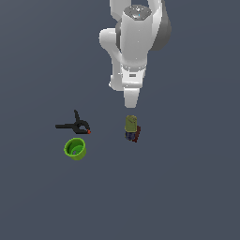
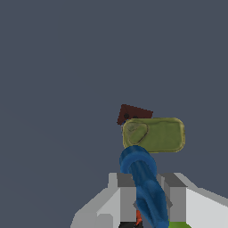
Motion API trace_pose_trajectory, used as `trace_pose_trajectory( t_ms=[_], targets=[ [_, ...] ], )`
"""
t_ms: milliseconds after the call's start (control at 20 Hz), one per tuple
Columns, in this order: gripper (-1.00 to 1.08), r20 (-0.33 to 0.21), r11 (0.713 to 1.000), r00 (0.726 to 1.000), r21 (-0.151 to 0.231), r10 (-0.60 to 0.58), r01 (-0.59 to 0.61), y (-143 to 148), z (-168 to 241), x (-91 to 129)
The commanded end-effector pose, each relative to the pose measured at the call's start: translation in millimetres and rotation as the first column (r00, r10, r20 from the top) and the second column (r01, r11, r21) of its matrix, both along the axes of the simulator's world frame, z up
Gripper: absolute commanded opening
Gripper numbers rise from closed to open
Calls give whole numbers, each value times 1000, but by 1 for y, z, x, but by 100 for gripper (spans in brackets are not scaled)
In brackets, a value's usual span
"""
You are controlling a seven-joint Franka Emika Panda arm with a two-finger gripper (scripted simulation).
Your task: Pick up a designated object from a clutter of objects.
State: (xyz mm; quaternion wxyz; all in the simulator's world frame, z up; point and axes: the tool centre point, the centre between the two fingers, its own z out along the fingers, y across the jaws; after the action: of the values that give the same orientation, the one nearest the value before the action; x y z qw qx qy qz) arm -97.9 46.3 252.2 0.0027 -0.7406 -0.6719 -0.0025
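Count: 1 black clamp with a red tip, 1 green cup, 1 can with an olive top, 1 dark red brick, 1 blue piece. Five items total, one arm, one hand.

Table is a flat dark grey surface; no edge or corner shows in either view, so positions are given relative to the items only.

Exterior view: clamp and cup sit close together, cup just beside the clamp on the side nearer the camera, opening facing up. Can and brick are well apart from them, toward the exterior view's right, directly under the tip of the arm. The blue piece is not visible here; the bluish fleck below the olive top is the can's own side.

Wrist view: blue piece is a glossy blue, elongated, rounded wedge, thicker at the end nearest the can and tapering toward the camera. It lies between the two grey fingers, its thick end just beside or touching the olive top of the can; can't tell which. The dark red brick sticks out behind the can.

Hand state: fingers sit on either side of the blue piece with little gap visible, but contact isn't clear. Cannot tell whether it is clamped or just straddling.
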Motion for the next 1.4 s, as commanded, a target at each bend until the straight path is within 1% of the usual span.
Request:
trace_pose_trajectory(
  t_ms=[0, 500, 750, 1050, 1350],
  targets=[
    [-100, 0, 1000, 1000, 1, 0, 0, -18, 23, -1],
    [-100, 0, 1000, 1000, -3, -2, 2, -92, 115, -1],
    [-100, -1, 1000, 1000, -5, -3, 3, -123, 153, 0],
    [-100, -1, 1000, 1000, -7, -3, 3, -147, 183, 2],
    [-100, 0, 1000, 1000, -8, -3, 3, -158, 197, 4]
  ],
)
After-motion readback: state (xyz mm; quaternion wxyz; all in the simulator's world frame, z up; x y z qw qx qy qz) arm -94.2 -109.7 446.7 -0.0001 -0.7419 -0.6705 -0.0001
